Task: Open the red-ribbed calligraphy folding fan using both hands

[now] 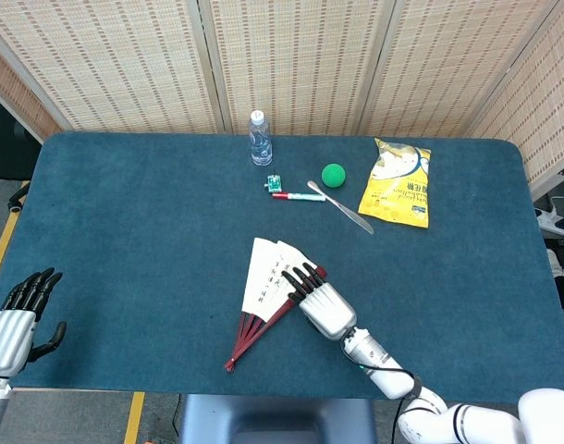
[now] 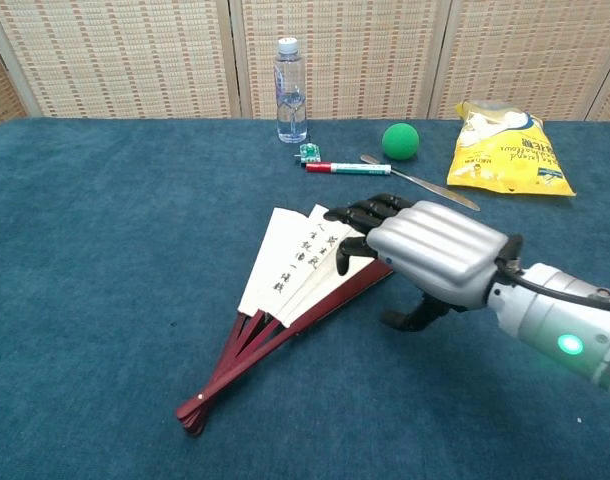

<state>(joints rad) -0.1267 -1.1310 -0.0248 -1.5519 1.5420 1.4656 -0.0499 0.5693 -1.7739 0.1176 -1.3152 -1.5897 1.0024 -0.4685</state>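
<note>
Right hand (image 2: pixel 425 255), fingers apart, empty, over fan (image 1: pixel 268 296). Left hand (image 1: pixel 12 324) open, idle. Risk: one-handed push slides fan instead of spreading it.

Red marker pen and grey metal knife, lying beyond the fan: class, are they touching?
Apart. The chest view shows blue cloth between the red marker pen and the grey metal knife.

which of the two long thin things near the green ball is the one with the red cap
The marker pen, lying left of the green ball, red cap toward the bottle side. The other, the bare metal knife, lies angled below the ball.
</note>
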